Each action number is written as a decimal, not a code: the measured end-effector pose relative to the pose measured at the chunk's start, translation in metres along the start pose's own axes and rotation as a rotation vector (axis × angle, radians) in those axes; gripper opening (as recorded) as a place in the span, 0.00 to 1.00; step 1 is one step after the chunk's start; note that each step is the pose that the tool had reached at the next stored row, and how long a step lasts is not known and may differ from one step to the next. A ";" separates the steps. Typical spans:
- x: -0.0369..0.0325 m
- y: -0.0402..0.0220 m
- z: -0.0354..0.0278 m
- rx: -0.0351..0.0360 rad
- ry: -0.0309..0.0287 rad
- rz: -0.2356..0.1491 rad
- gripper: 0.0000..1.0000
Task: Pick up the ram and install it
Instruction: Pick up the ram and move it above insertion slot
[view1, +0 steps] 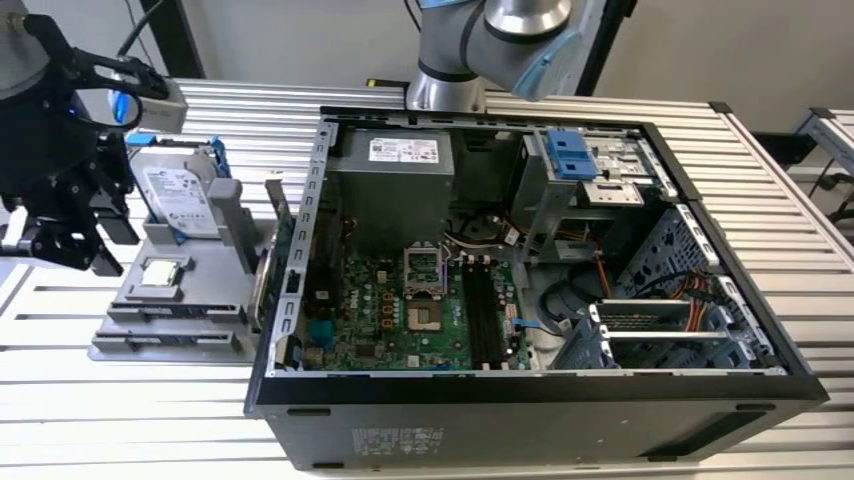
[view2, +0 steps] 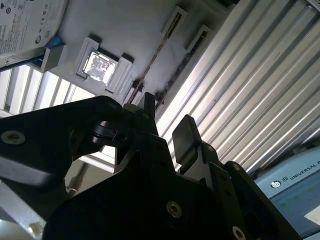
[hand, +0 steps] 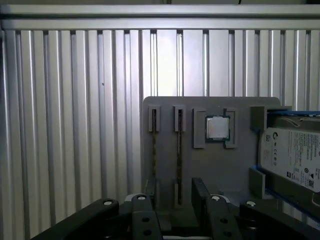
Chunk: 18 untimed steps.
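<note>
The claw (hand: 176, 196) gapes empty, the ram (hand: 179, 145) edge-up in the grey holder (hand: 215, 170) just ahead of its gap; probably light, stiff and fragile, best pinched gently across its faces mid-length.

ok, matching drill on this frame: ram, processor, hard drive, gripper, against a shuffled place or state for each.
1 ram
2 processor
3 hard drive
4 gripper

A open, holding nothing
B flat in a square recess of the tray
C on edge in a narrow tray slot
D in a blue frame beside the processor

Pairs: 1-C, 2-B, 3-D, 4-A
</note>
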<state>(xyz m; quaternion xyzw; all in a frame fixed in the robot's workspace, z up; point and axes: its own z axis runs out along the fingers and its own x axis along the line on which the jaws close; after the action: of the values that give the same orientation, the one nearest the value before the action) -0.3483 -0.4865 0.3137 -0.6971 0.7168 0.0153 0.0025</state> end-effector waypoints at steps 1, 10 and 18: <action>0.0006 -0.0013 0.0018 -0.0001 0.0001 0.000 1.00; 0.0218 -0.0037 0.0176 0.0012 0.0000 0.001 1.00; 0.0233 -0.0041 0.0321 0.0013 0.0000 0.003 1.00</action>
<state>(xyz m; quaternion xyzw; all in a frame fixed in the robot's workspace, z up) -0.3455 -0.5090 0.2810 -0.6960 0.7179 0.0149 0.0029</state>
